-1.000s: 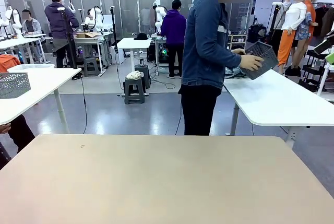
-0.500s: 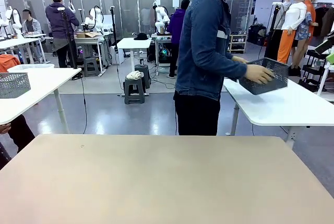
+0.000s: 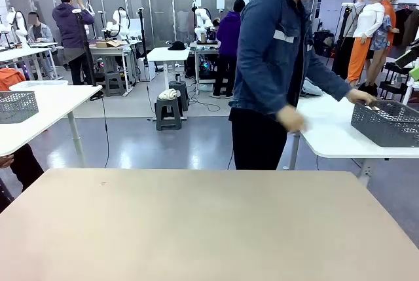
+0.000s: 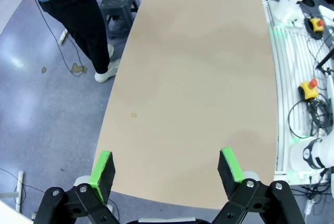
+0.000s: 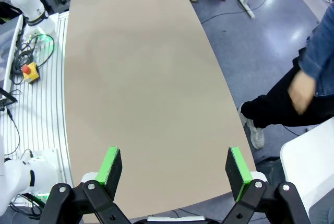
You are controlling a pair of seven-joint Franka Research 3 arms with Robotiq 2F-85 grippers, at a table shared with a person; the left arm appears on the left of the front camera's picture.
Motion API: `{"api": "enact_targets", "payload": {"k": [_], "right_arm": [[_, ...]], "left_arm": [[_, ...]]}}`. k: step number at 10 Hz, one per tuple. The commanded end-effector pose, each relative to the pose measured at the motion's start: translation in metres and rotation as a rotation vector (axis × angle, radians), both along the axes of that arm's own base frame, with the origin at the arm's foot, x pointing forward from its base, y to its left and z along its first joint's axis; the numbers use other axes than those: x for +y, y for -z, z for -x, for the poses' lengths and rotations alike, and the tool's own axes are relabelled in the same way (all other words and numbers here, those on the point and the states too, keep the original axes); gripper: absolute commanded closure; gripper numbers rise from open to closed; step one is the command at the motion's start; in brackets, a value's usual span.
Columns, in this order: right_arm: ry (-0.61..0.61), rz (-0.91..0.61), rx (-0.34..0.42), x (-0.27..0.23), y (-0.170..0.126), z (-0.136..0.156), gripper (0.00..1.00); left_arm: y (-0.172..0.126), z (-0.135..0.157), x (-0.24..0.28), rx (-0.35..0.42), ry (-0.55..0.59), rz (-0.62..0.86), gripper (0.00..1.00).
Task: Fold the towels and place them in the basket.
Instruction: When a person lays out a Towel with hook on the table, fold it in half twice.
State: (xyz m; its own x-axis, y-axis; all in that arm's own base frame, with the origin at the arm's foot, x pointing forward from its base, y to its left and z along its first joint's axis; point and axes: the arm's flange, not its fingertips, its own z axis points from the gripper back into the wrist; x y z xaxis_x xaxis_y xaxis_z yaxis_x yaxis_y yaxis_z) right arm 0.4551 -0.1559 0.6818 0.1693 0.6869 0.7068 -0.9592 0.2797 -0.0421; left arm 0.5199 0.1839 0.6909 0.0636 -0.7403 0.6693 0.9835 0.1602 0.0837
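Basket [image 3: 386,124] at three o'clock in the front view, on a white side table [image 3: 334,140], right end cut off by the frame, a person's hand [image 3: 362,95] at its rim. Left gripper [image 4: 167,166]: jaws wide apart, empty, over the tan table [image 4: 198,78]. Right gripper [image 5: 175,169]: same spread, nothing held. The person's other hand [image 3: 290,120] is a blur.

My claw [image 4: 167,167] hangs above the tan table [image 4: 203,67], jaws spread wide, green pads [image 4: 103,169] over bare tabletop. Past the table's edge a person [image 4: 78,20] in dark trousers and white shoes stands near a dark stool [image 4: 119,6].
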Motion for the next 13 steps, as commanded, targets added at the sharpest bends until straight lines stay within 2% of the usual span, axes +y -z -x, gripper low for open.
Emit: {"api": "enact_targets", "payload": {"k": [1,9,13], "right_arm": [[0.000,0.000,0.000,0.000,0.000,0.000,0.00],[0.018,-0.042,-0.033,-0.008,-0.015,0.002,0.00],[0.037,-0.045,-0.043,-0.007,-0.023,-0.002,0.00]], "left_arm": [[0.000,0.000,0.000,0.000,0.000,0.000,0.00],[-0.020,0.002,0.001,-0.030,-0.015,0.034,0.00],[-0.021,0.002,-0.001,-0.029,-0.030,0.032,0.00]]}}
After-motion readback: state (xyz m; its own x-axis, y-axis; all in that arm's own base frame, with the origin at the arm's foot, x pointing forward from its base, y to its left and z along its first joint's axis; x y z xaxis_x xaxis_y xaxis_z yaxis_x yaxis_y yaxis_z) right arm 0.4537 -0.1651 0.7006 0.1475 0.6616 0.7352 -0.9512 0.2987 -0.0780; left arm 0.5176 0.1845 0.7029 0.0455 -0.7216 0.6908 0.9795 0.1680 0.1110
